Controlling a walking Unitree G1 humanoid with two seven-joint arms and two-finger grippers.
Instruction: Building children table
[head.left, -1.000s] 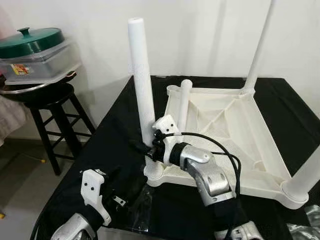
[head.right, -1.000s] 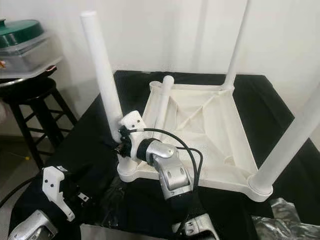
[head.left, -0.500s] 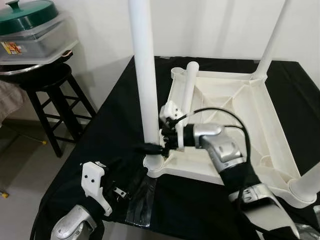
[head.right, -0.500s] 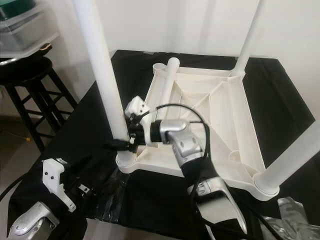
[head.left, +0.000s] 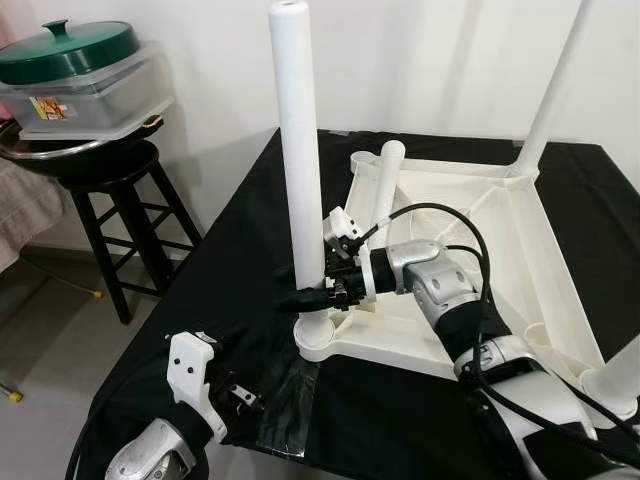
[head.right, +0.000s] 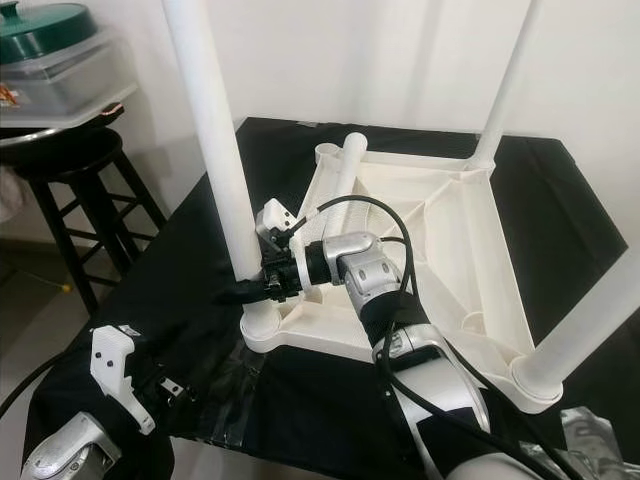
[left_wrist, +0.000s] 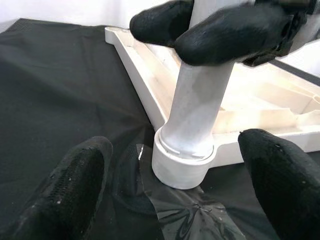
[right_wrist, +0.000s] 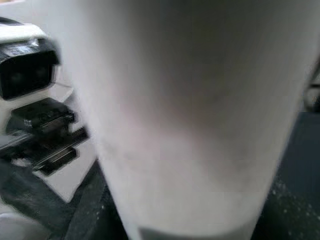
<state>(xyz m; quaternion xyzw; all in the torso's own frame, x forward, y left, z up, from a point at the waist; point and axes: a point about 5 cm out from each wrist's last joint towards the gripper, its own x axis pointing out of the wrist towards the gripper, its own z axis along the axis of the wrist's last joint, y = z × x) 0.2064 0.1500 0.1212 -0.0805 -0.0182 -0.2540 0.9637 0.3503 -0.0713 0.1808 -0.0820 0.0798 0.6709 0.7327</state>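
Observation:
A white table top (head.left: 480, 230) lies upside down on black cloth. At its near left corner a white table leg (head.left: 300, 150) stands upright in the corner socket (head.left: 320, 335). My right gripper (head.left: 312, 293) is shut on this leg just above the socket, with its black fingers (left_wrist: 225, 32) on either side. The right wrist view is blurred white with the leg (right_wrist: 190, 115) close up. My left gripper (left_wrist: 175, 145) hovers open low over the cloth, pointing at the socket from the near left, apart from it. A loose leg (head.left: 380, 190) leans on the top's far left corner.
Two more legs stand in the far right (head.left: 550, 90) and near right (head.right: 590, 320) corners. Clear plastic wrap (head.left: 290, 400) lies on the cloth by the socket. A black stool (head.left: 110, 180) at the left carries a pan and a green-lidded container (head.left: 70, 40).
The camera has shifted, so the whole scene sits differently. My right gripper stays on the leg's lower end, with its forearm now lying flatter across the top. The left gripper has barely moved.

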